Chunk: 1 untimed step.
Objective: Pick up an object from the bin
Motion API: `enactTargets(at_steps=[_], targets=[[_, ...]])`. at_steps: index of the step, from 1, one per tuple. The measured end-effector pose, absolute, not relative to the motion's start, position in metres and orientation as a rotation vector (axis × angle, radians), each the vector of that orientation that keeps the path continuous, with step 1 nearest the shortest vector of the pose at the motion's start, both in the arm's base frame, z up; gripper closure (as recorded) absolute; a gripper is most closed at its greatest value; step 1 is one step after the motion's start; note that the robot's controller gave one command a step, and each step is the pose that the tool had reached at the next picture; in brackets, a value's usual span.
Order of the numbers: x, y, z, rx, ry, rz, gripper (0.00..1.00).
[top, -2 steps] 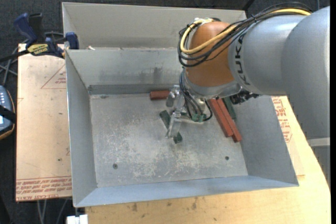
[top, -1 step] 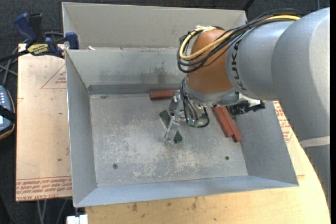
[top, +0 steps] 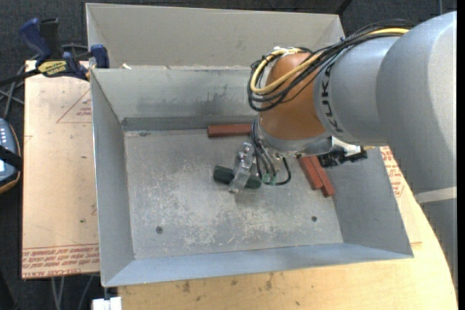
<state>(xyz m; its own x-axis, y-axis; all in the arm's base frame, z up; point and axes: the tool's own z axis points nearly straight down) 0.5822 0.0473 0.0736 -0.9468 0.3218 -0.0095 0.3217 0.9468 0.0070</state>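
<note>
My gripper (top: 242, 172) is low in the middle of the bin, its metal fingers pointing down and left. A small dark green block (top: 227, 175) lies right at the fingertips, partly covered by them; whether it sits between them I cannot tell. A reddish-brown bar (top: 229, 130) lies flat along the back wall, just behind the gripper. Another reddish-brown bar (top: 318, 176) lies slanted at the right side of the bin floor, partly under the arm.
The arm with its orange cover and yellow and black cables hangs over the bin's right half and hides the floor beneath it. The left and front parts of the bin floor are bare grey metal.
</note>
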Motion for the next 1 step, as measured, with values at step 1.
enactTargets(at_steps=[1], targets=[[0.5822,0.0473,0.0736,0.511,3.089,0.008,1.00]])
